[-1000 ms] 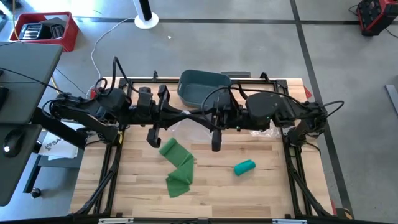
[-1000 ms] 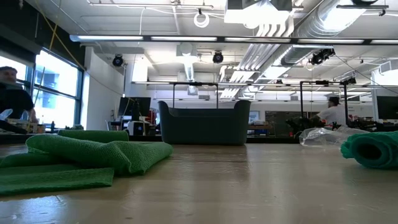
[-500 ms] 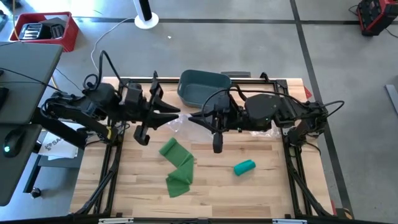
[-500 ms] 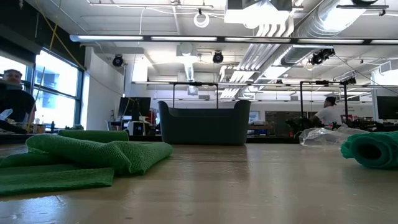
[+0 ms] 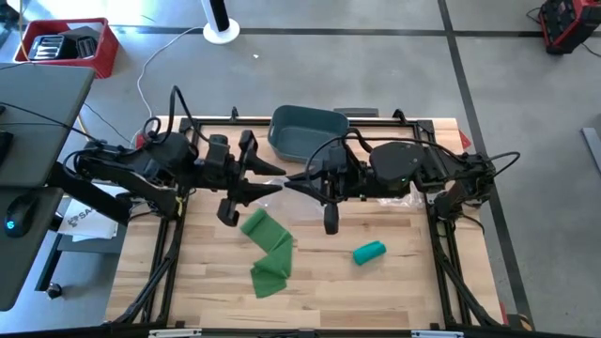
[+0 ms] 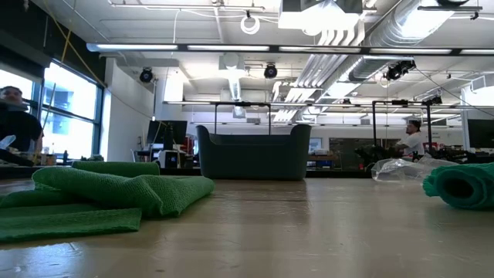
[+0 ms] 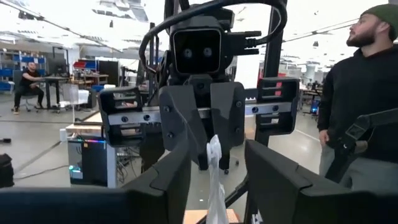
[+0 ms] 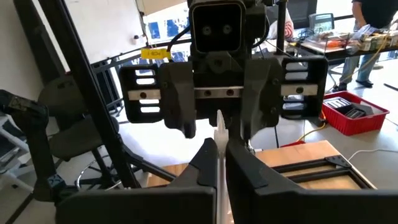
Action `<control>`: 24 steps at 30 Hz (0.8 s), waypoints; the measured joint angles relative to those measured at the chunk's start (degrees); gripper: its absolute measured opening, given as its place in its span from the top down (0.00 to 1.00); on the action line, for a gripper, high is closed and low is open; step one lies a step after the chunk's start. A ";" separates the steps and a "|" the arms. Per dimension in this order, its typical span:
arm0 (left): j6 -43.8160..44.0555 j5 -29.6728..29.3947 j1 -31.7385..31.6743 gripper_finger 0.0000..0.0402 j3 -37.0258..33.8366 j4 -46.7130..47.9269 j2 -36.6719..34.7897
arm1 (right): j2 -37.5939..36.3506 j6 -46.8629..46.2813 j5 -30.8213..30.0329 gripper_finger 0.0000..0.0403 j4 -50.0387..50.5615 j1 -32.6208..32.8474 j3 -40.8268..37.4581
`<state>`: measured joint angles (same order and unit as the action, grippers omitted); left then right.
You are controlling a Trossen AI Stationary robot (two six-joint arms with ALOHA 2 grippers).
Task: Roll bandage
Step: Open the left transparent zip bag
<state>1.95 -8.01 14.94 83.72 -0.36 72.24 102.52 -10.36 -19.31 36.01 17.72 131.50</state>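
Right gripper (image 5: 293, 181) pinching thin clear plastic bag (image 7: 214, 163); left gripper (image 5: 269, 178) spread around it. Loose green bandage (image 5: 267, 246) lies nearer.

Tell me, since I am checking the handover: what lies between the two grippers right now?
A thin strip of clear plastic hangs there. The right wrist view shows the right gripper shut on it, and the left gripper open around it.

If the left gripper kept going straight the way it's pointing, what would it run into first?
Most likely the right gripper, which faces it head-on, shut on a clear plastic strip hanging between the left gripper's open fingers. Depth is hard to judge.
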 joint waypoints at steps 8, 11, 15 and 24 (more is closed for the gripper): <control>-1.10 0.04 -0.31 0.89 0.00 0.17 -0.04 | 0.00 0.12 -0.06 1.00 0.04 0.00 0.00; -1.64 0.02 -0.35 0.97 0.00 0.15 -0.04 | -0.04 0.05 0.01 1.00 0.10 0.00 0.00; -2.14 0.03 -0.34 0.99 0.00 0.07 -0.04 | -0.09 -0.18 -0.02 1.00 0.87 0.00 0.00; -2.18 -0.43 -0.35 1.00 -0.22 -0.04 -0.65 | -0.15 -4.82 -0.07 0.97 6.04 0.32 0.13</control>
<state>-0.23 -8.44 14.59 83.50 -0.40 71.60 102.37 -15.18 -19.38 42.05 18.04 131.63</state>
